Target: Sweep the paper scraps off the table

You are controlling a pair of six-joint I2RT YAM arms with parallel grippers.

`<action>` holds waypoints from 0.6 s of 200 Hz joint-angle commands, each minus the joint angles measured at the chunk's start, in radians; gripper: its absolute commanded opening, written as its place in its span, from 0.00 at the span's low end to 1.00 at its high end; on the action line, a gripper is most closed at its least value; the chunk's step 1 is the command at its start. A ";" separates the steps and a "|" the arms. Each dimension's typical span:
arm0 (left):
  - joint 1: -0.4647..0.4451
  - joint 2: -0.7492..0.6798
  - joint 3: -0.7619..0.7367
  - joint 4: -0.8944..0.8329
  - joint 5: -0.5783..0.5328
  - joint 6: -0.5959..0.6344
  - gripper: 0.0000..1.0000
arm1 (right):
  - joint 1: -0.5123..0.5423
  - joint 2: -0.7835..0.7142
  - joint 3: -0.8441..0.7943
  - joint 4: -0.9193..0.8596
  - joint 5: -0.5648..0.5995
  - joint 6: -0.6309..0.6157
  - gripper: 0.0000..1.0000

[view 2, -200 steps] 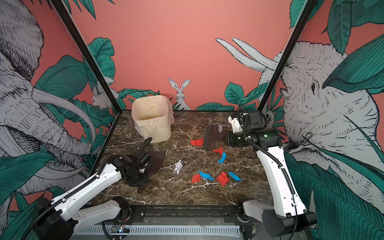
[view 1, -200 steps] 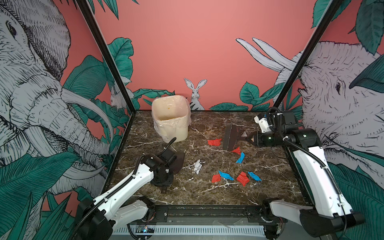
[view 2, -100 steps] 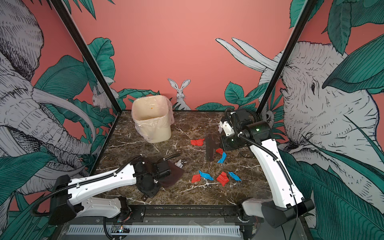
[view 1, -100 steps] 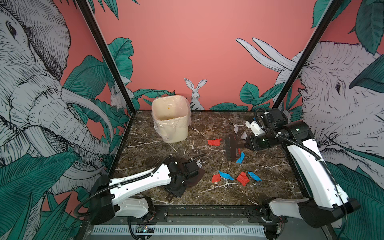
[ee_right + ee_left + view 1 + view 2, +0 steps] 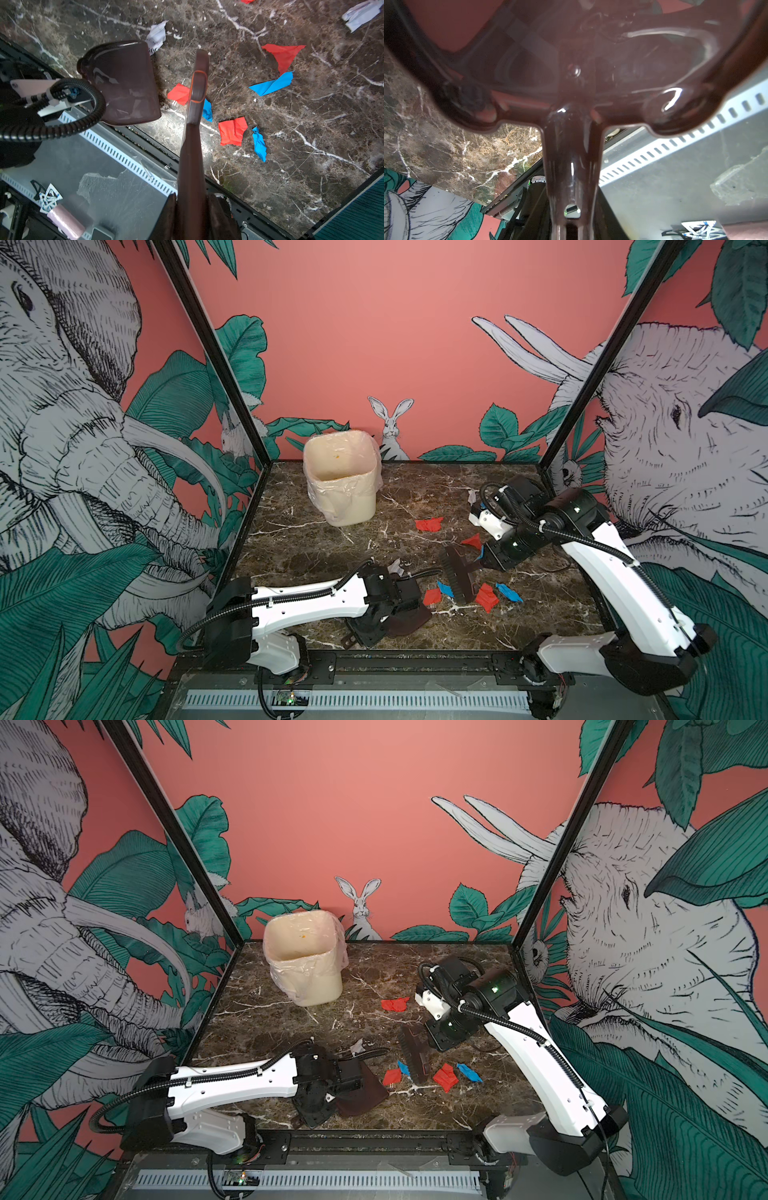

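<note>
Ok, right gripper (image 5: 484, 563): fingers clamped on the brush (image 5: 459, 577) handle; left gripper (image 5: 368, 630): fingers clamped on the dustpan (image 5: 124, 83) handle. Most paper scraps (image 5: 232, 131) lie on the table (image 5: 316, 539) between the two sets of fingers, either side of the bristles; a few sit behind the right fingers. Risk we see: one stroke toward the dustpan skips those, and a tilted lip lets bits slide under.
</note>
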 commanded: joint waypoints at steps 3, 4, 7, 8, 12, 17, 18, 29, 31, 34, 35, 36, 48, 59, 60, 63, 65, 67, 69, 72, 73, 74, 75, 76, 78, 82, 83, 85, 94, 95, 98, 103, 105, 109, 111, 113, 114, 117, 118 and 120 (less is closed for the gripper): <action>-0.018 0.010 0.016 -0.027 0.016 0.037 0.00 | 0.053 0.010 -0.022 -0.079 0.001 0.021 0.00; -0.019 0.010 0.016 -0.027 0.016 0.037 0.00 | 0.055 0.011 -0.024 -0.081 0.003 0.021 0.00; -0.020 0.013 0.016 -0.026 0.018 0.038 0.00 | 0.059 0.011 -0.027 -0.081 0.005 0.021 0.00; -0.021 0.014 0.016 -0.025 0.018 0.038 0.00 | 0.060 0.011 -0.028 -0.083 0.007 0.021 0.00; -0.024 0.017 0.015 -0.023 0.018 0.040 0.00 | 0.063 0.012 -0.033 -0.083 0.012 0.020 0.00; -0.027 0.021 0.014 -0.019 0.021 0.043 0.00 | 0.066 0.013 -0.039 -0.083 0.017 0.018 0.00; -0.028 0.022 0.014 -0.018 0.020 0.044 0.00 | 0.066 0.014 -0.040 -0.083 0.018 0.017 0.00; -0.033 0.035 0.013 -0.012 0.021 0.051 0.00 | 0.067 0.022 -0.047 -0.081 0.037 0.010 0.00; -0.034 0.037 0.014 -0.010 0.022 0.053 0.00 | 0.067 0.026 -0.047 -0.082 0.043 0.008 0.00; -0.035 0.040 0.014 -0.007 0.024 0.056 0.00 | 0.068 0.030 -0.046 -0.082 0.050 0.007 0.00; -0.035 0.041 0.014 -0.008 0.024 0.057 0.00 | 0.068 0.031 -0.046 -0.083 0.052 0.006 0.00; -0.035 0.042 0.014 -0.007 0.025 0.058 0.00 | 0.068 0.033 -0.046 -0.083 0.054 0.006 0.00; -0.037 0.053 0.019 -0.003 0.025 0.066 0.00 | 0.068 0.051 -0.038 -0.077 0.066 -0.001 0.00; -0.038 0.058 0.024 0.001 0.031 0.071 0.00 | 0.070 0.064 -0.035 -0.061 0.057 -0.002 0.00; -0.038 0.059 0.024 0.001 0.032 0.071 0.00 | 0.071 0.065 -0.035 -0.059 0.055 -0.001 0.00; -0.038 0.060 0.024 0.001 0.034 0.073 0.00 | 0.072 0.068 -0.036 -0.055 0.051 -0.002 0.00; -0.038 0.060 0.024 0.003 0.034 0.073 0.00 | 0.073 0.070 -0.036 -0.053 0.048 -0.003 0.00; -0.038 0.060 0.024 0.003 0.036 0.073 0.00 | 0.074 0.072 -0.037 -0.049 0.045 -0.003 0.00; -0.038 0.060 0.024 0.003 0.037 0.074 0.00 | 0.075 0.074 -0.038 -0.046 0.043 -0.004 0.00; -0.038 0.060 0.024 0.004 0.038 0.075 0.00 | 0.078 0.077 -0.040 -0.043 0.040 -0.004 0.00; -0.038 0.060 0.023 0.004 0.038 0.075 0.00 | 0.079 0.078 -0.040 -0.043 0.040 -0.004 0.00; -0.038 0.060 0.023 0.004 0.038 0.076 0.00 | 0.080 0.078 -0.040 -0.041 0.040 -0.004 0.00; -0.038 0.060 0.023 0.004 0.039 0.077 0.00 | 0.082 0.079 -0.041 -0.040 0.040 -0.004 0.00; -0.038 0.060 0.022 0.005 0.039 0.078 0.00 | 0.082 0.080 -0.041 -0.039 0.041 -0.004 0.00; -0.039 0.060 0.021 0.006 0.040 0.079 0.00 | 0.083 0.082 -0.043 -0.038 0.042 -0.002 0.00; -0.039 0.060 0.021 0.007 0.041 0.081 0.00 | 0.086 0.086 -0.045 -0.036 0.044 -0.003 0.00; -0.039 0.060 0.021 0.007 0.040 0.082 0.00 | 0.087 0.086 -0.046 -0.034 0.044 -0.003 0.00; -0.039 0.061 0.021 0.008 0.041 0.084 0.00 | 0.088 0.087 -0.048 -0.033 0.045 -0.004 0.00; -0.037 0.064 0.022 0.010 0.041 0.091 0.00 | 0.092 0.093 -0.053 -0.032 0.059 -0.005 0.00; -0.038 0.065 0.022 0.010 0.042 0.093 0.00 | 0.092 0.094 -0.054 -0.032 0.062 -0.006 0.00; -0.038 0.067 0.024 0.011 0.042 0.096 0.00 | 0.093 0.095 -0.054 -0.033 0.070 -0.007 0.00; -0.038 0.070 0.026 0.012 0.044 0.099 0.00 | 0.093 0.097 -0.053 -0.035 0.082 -0.009 0.00; -0.038 0.072 0.028 0.012 0.045 0.100 0.00 | 0.093 0.098 -0.052 -0.037 0.088 -0.009 0.00; -0.038 0.074 0.030 0.013 0.047 0.103 0.00 | 0.093 0.100 -0.048 -0.041 0.099 -0.010 0.00; -0.038 0.076 0.030 0.015 0.050 0.104 0.00 | 0.093 0.103 -0.047 -0.042 0.103 -0.012 0.00; -0.038 0.076 0.031 0.015 0.051 0.104 0.00 | 0.093 0.104 -0.043 -0.044 0.107 -0.013 0.00; -0.038 0.077 0.031 0.016 0.052 0.105 0.00 | 0.093 0.104 -0.042 -0.046 0.109 -0.014 0.00; -0.038 0.079 0.033 0.017 0.054 0.106 0.00 | 0.093 0.106 -0.038 -0.049 0.113 -0.015 0.00; -0.038 0.080 0.033 0.018 0.055 0.107 0.00 | 0.093 0.107 -0.037 -0.050 0.114 -0.016 0.00; -0.039 0.081 0.034 0.018 0.057 0.108 0.00 | 0.093 0.109 -0.036 -0.051 0.115 -0.017 0.00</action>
